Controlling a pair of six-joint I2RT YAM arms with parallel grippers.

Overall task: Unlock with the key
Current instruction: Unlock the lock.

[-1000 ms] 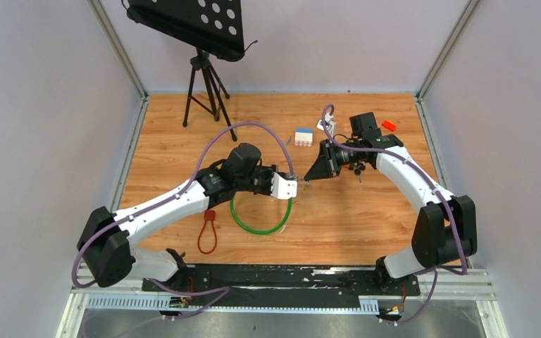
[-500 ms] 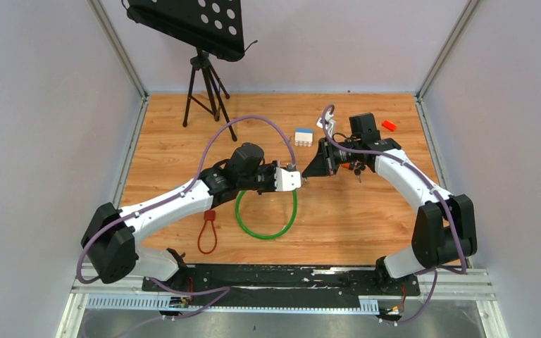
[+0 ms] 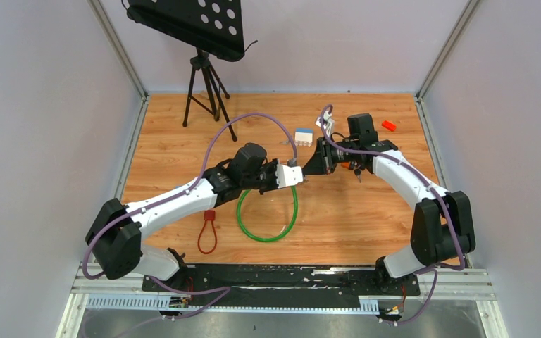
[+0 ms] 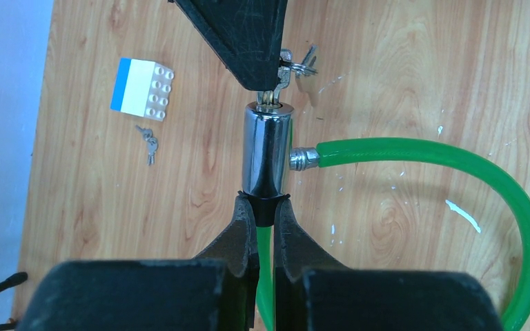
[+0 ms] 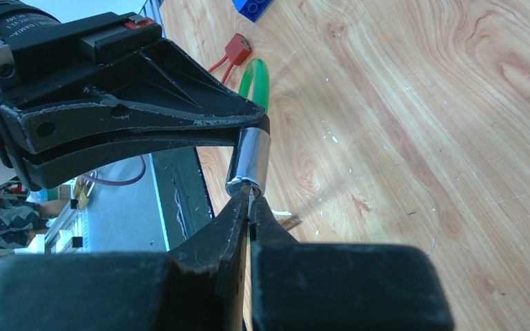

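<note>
The lock is a chrome cylinder [image 4: 267,148] with a green cable [image 4: 455,162] looping out of its side. It is held off the table. My left gripper [image 4: 265,207] is shut on the black neck at the cylinder's base, where the cable runs between its fingers. The key [image 4: 274,96] sits in the cylinder's far end, with a key ring [image 4: 298,64] hanging beside it. My right gripper [image 5: 250,207] is shut on the key, its tips right against the cylinder [image 5: 250,165]. In the top view both grippers [image 3: 297,176] [image 3: 308,171] meet tip to tip above the cable loop [image 3: 268,218].
A white and blue brick [image 3: 303,136] lies behind the grippers with small spare keys [image 4: 150,143] beside it. A red brick [image 3: 389,125] lies at the back right and a red loop with a tag [image 3: 207,232] at the front left. A tripod stand [image 3: 208,84] occupies the back left.
Both grippers have moved slightly away from the arm bases, joined at the lock. The green cable loop has been dragged along with them.
</note>
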